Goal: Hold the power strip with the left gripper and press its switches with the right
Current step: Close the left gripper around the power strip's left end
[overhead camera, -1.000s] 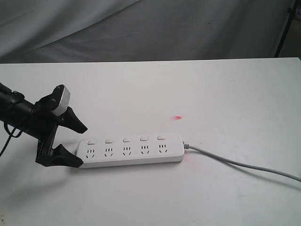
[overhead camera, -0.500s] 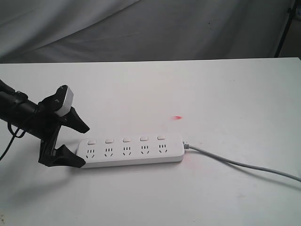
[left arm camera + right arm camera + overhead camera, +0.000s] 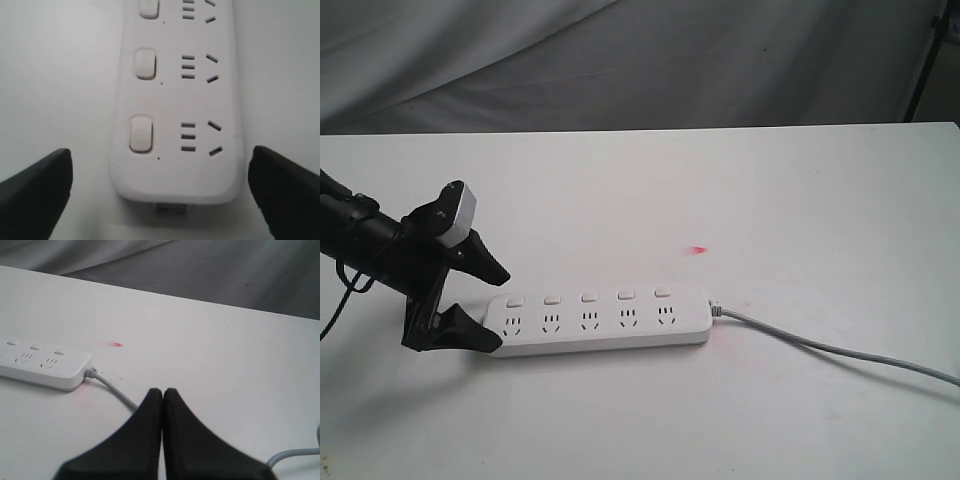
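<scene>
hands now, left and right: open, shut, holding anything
Left hand: open, straddling the end of the long flat white plastic power strip, holding nothing.
Right hand: shut, empty.

White table (image 3: 770,200): matte, flat top that filled most of the exterior view and ended in a straight far edge. Grey cloth backdrop (image 3: 620,60): hung behind that edge, draped in broad, soft folds. Red spot (image 3: 697,249): small and bright, lay on the tabletop near its middle; it also showed in the right wrist view (image 3: 116,344). Black pole (image 3: 923,60): slim, slanted, stood against the cloth at the upper right corner.
</scene>
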Controlling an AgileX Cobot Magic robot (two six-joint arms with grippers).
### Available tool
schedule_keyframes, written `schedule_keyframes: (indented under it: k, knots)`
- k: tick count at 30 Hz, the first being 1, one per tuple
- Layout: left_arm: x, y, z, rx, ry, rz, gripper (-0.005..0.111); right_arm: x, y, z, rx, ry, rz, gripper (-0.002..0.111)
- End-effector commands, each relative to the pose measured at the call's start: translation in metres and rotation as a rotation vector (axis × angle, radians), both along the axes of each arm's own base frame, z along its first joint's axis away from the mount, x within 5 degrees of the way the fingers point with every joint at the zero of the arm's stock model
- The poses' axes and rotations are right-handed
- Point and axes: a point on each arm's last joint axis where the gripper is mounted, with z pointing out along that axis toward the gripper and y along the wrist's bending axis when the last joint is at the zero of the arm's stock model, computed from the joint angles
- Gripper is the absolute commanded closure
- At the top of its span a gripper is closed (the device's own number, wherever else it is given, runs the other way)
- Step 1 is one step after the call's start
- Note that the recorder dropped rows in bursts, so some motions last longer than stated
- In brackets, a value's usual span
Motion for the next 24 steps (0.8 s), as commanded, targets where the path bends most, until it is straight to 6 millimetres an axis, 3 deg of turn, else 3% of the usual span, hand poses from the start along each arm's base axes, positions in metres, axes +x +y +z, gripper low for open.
schedule_keyframes:
  k: [1, 24]
  knots:
    - [-0.0015, -0.0034, -0.0006, -0.018, 0.012, -0.009, 0.019, -0.0001, -0.0002, -0.0007, 0.001, -0.005, -0.005, 0.108]
    - [-0.0028, -0.0029, -0.0014, -0.01, 0.015, -0.021, 0.019, -0.0001, -0.0002, -0.0007, 0.001, -0.005, -0.005, 0.108]
